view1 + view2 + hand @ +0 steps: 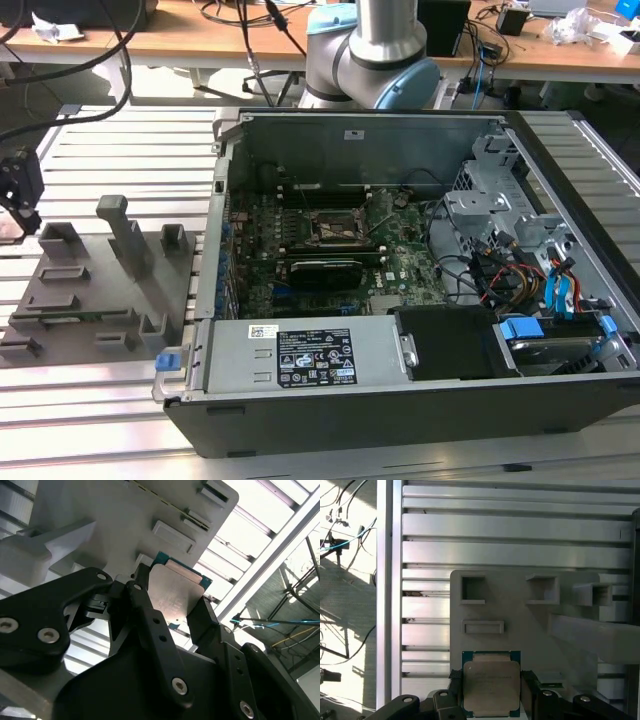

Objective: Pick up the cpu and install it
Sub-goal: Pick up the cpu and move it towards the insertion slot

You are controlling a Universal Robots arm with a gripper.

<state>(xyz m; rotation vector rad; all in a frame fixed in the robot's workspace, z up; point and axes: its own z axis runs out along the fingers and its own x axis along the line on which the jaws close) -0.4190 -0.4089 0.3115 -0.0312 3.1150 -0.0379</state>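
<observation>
The cpu (491, 686), a flat square chip with a silvery-grey top plate and a teal-green rim, sits between my gripper's (491, 680) two black fingers (456, 690). In both wrist views the fingers press against opposite edges of the cpu (175, 592), over one end of a grey holder block (520, 625). I cannot tell whether the chip rests on the block or hangs just above it. In the exterior view my gripper (18, 190) is at the far left, above that block's (100, 290) left end. The black socket frame (335, 228) lies on the green motherboard inside the open computer case (400, 400).
The grey block carries raised posts (125, 235) and pockets (472, 587). It lies on a slatted aluminium table (520, 530). The case holds a black graphics card (325, 270), a drive cage (490, 200), cables and a power supply (300, 362). The arm's base (375, 60) stands behind the case.
</observation>
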